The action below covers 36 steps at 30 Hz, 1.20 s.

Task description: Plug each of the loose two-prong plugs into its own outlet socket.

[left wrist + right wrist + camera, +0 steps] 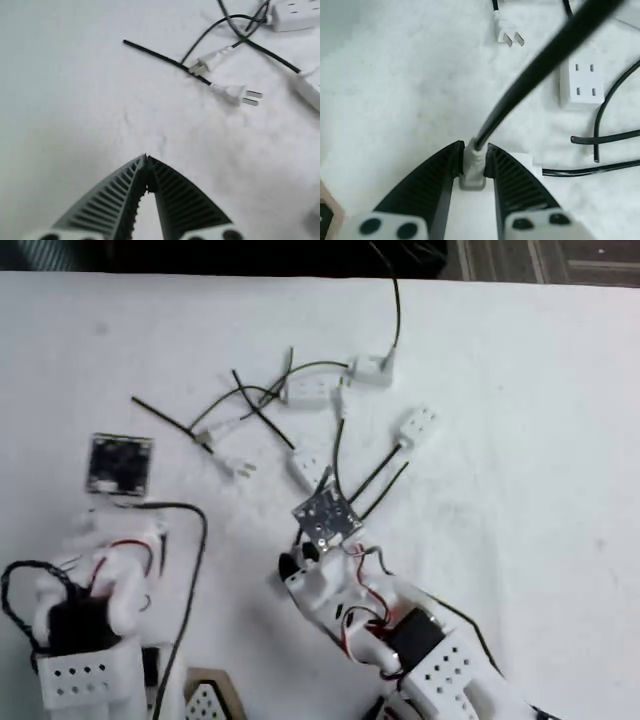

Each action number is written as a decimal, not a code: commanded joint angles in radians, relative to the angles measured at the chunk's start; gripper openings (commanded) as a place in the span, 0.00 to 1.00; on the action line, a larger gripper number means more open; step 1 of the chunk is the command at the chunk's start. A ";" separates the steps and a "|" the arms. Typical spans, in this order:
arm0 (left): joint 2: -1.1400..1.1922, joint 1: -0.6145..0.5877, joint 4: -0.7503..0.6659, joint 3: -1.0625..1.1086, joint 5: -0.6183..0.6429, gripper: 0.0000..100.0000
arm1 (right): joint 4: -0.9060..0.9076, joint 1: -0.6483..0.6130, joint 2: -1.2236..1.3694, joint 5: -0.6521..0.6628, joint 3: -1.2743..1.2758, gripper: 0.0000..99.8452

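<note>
One plug (471, 167) is pinched in the right hand (474, 148), over a socket block (522, 162); next, push it in. Left hand (146, 160), at nine o'clock, is pressed together.

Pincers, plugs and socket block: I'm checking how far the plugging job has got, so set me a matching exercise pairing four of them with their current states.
Things
1. left pincer
2. right pincer
3. loose plug
4. socket block

States
A. slots empty
B. shut, holding nothing
C. lying on the table, prongs bare
D. clamped on a held plug with a black cord

Pairs: 1-B, 2-D, 3-C, 4-A.
</note>
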 commanded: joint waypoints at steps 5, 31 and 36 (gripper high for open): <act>-0.007 -0.108 -0.035 0.074 0.003 0.02 | -0.200 0.010 0.004 -0.017 0.112 0.02; -0.007 -0.110 -0.140 0.183 0.003 0.02 | -0.254 0.018 0.216 -0.112 -0.031 0.02; -0.007 -0.110 -0.138 0.193 0.002 0.02 | -0.243 0.021 0.374 -0.127 -0.103 0.02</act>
